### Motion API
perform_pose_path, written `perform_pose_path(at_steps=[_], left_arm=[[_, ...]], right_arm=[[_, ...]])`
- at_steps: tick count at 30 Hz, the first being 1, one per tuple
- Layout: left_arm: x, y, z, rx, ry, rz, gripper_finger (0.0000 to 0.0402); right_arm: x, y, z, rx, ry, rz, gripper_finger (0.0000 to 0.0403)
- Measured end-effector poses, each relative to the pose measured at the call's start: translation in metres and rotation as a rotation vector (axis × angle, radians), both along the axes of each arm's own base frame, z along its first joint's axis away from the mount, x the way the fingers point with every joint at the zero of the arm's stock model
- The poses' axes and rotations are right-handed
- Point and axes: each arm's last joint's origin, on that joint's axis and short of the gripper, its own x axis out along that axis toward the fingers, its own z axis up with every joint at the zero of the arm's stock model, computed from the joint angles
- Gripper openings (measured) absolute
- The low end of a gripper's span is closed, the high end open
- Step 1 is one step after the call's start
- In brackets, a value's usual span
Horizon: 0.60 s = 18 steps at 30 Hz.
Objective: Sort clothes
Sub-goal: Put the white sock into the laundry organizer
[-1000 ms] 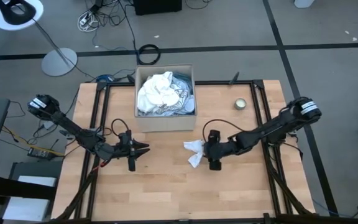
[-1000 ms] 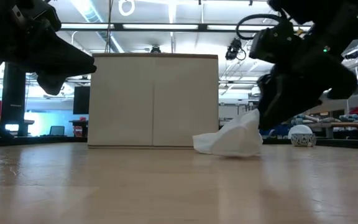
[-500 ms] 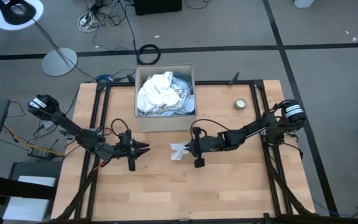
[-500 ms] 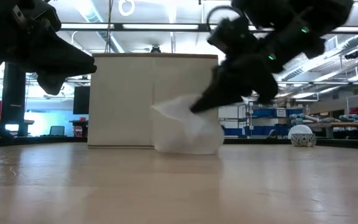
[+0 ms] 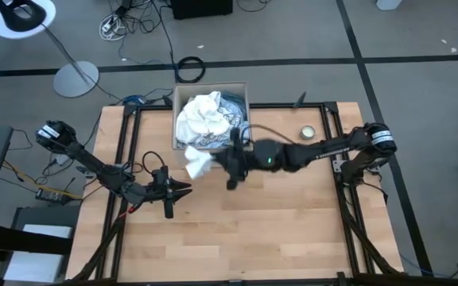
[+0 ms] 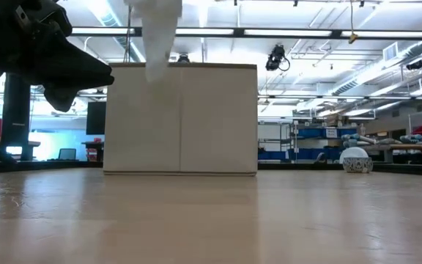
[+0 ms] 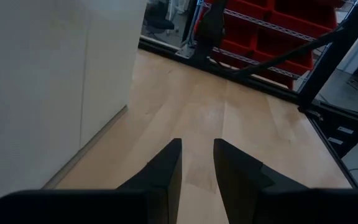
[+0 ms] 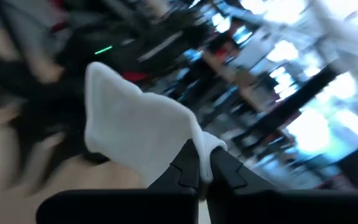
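We are early in the sorting, as far as we can judge: most of the clothes (image 5: 209,119) lie heaped in the box (image 5: 180,155), and no sorted pile shows anywhere on the table (image 5: 293,230). One white cloth (image 5: 198,163) is out of the box. The right gripper (image 5: 227,161) holds it in the air, just beside the front wall of the box and near its left corner, with the jaws clamped together on one edge of the fabric. In the right wrist view the white cloth (image 8: 135,134) hangs from between the fingers (image 8: 188,168), and in the low view it dangles well above the table, in front of the box top. The left gripper (image 5: 183,189) waits low over the table in front of the box and to its left; its jaws are a little apart and nothing is between them. Inside the box we see a big white garment on top, with pale blue and patterned fabric beside it; what lies under them we cannot tell. A small tin (image 5: 308,132) stands on the table to the right of the box. Almost all garments are left to sort, we think.
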Motion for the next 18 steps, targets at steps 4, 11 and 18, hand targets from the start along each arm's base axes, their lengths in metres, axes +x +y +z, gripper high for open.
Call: perform_pose_path(at_steps=[4, 11, 18], left_arm=[[0.0, 0.0, 0.0, 0.001, 0.001, 0.0, 0.0099], [0.0, 0.0, 0.0, 0.02, 0.004, -0.003, 0.0099], [0.0, 0.0, 0.0, 0.02, 0.003, -0.002, 0.0099]], right_arm=[[0.002, -0.032, 0.034, -0.031, -0.082, -0.085, 0.0004], [-0.004, -0.094, 0.028, 0.271, -0.054, -0.249, 0.0005], [-0.021, -0.146, -0.029, 0.641, 0.04, -0.402, 0.0021]])
